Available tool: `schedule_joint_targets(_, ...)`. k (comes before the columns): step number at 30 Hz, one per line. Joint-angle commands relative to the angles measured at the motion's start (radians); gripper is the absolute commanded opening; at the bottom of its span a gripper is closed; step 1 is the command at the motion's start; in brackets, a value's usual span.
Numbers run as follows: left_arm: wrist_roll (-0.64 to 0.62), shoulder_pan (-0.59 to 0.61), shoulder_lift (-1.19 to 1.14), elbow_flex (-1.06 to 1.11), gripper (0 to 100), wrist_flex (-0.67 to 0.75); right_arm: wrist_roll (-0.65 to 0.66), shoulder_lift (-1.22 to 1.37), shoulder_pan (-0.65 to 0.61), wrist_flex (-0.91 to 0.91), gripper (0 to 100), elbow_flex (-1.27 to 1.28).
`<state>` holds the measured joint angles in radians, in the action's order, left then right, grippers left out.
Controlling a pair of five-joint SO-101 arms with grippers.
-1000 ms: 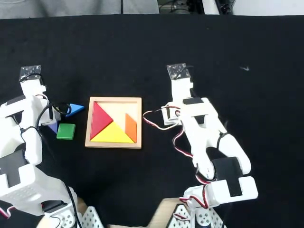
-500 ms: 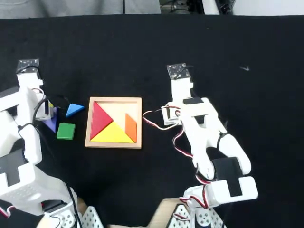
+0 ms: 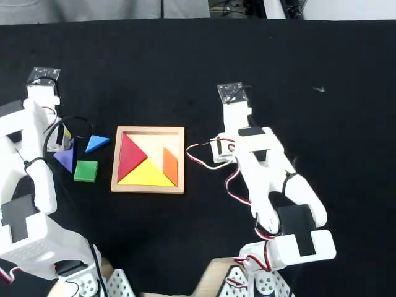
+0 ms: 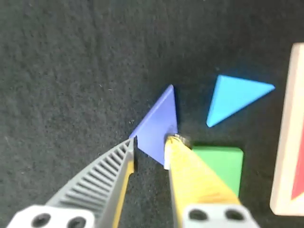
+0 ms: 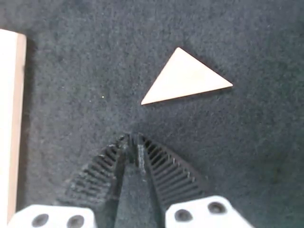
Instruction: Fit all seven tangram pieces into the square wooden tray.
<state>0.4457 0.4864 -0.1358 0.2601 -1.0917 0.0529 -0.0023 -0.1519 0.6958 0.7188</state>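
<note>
The square wooden tray (image 3: 147,183) holds a red triangle (image 3: 131,154), a yellow triangle (image 3: 148,174) and an orange piece (image 3: 171,162). To its left lie a blue triangle (image 3: 96,143) (image 4: 232,97) and a green square (image 3: 86,171) (image 4: 222,162). My left gripper (image 3: 60,147) (image 4: 151,142) is partly open above a purple piece (image 3: 65,158) (image 4: 159,124), its fingers on either side of the piece's near end. Right of the tray, my right gripper (image 3: 234,104) (image 5: 132,140) is shut and empty. A pale triangle (image 5: 187,76) lies on the cloth just ahead of it.
A black cloth covers the whole table. The tray's pale edge (image 5: 9,118) runs along one side of the right wrist view. Both arms' white bodies stand at the near edge, left and right of the tray.
The left gripper has risen a little, and the purple piece still lies beside the green square. The right arm has stayed still.
</note>
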Motion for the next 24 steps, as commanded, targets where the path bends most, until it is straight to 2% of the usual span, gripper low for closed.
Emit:
schedule_joint_targets(1,-0.057,0.015,0.021,0.05,21,0.123,0.011,-0.007,0.009,-0.015,1.4,-0.058)
schedule_joint_targets(5,-0.081,0.015,0.021,0.104,30,0.193,0.011,-0.002,0.011,-0.015,1.4,-0.058)
schedule_joint_targets(12,-0.071,0.048,0.021,0.15,27,0.256,0.011,-0.002,0.009,-0.015,1.4,-0.058)
schedule_joint_targets(24,-0.071,0.048,-0.046,0.17,27,0.259,0.011,-0.001,0.009,-0.015,1.4,-0.058)
